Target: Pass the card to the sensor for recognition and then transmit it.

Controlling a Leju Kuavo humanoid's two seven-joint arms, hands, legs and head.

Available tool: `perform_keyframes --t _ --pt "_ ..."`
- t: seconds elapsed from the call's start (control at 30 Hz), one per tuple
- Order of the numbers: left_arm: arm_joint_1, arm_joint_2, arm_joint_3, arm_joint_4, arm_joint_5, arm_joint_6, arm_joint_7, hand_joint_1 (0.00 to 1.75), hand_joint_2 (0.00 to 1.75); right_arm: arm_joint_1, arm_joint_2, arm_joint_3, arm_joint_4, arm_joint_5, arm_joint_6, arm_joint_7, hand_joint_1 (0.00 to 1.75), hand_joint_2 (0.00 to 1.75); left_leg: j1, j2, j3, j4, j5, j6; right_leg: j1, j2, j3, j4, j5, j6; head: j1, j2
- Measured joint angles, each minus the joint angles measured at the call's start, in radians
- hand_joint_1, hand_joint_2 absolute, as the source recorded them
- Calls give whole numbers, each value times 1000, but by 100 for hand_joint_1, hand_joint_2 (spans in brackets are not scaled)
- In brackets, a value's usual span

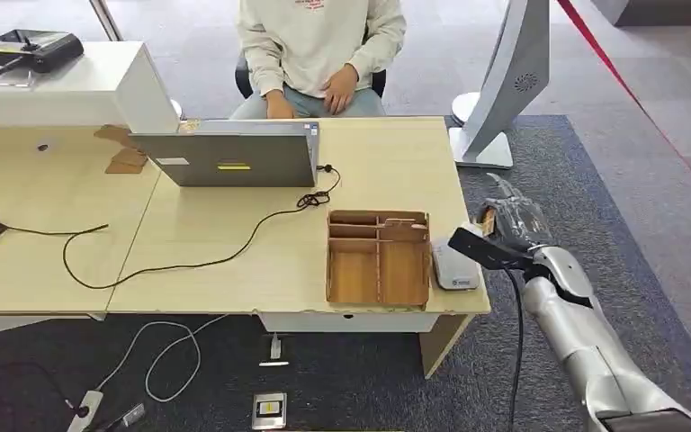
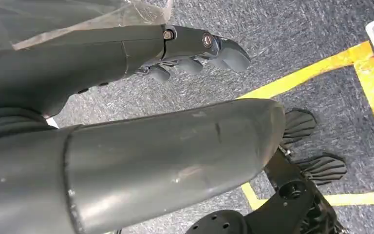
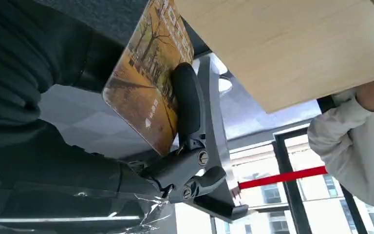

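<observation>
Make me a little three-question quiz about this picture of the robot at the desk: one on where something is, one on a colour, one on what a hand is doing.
1. Where does the small grey card sensor lie?
A. on the laptop
B. on the wooden table, right beside the brown cardboard tray
C. on the carpet

2. What colour is the picture on the printed card?
A. blue
B. autumn orange and yellow
C. plain white

3. What is the robot's right hand doing?
A. holding the card
B. resting flat on the table
C. gripping the cable

Answers:
1 B: in the head view the sensor sits at the table edge, next to the tray.
2 B: the right wrist view shows golden trees on the card.
3 A: there a finger presses on the card's face, holding it off the table's right end.
</observation>
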Motion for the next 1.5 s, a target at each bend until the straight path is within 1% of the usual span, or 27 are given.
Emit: perform_keyframes --t 0.33,0.6,0.93,1.5 --pt "2 -1 0 0 14 0 -3 0 0 84 -34 -2 -5 -37 -6 44 175 175 0 0 -1 0 0 0 0 0 0 0 0 0 0 0" --pt "2 -1 -1 0 15 0 -5 0 0 113 -38 -2 -55 -20 9 75 175 175 0 0 -1 0 0 0 0 0 0 0 0 0 0 0" --pt "7 -1 -1 0 21 7 -15 0 0 118 -23 0 -102 -3 28 86 175 175 0 0 -1 0 0 0 0 0 0 0 0 0 0 0" --pt "6 -1 -1 0 24 18 -11 0 0 110 19 6 -108 42 53 76 175 175 0 0 -1 0 0 0 0 0 0 0 0 0 0 0"
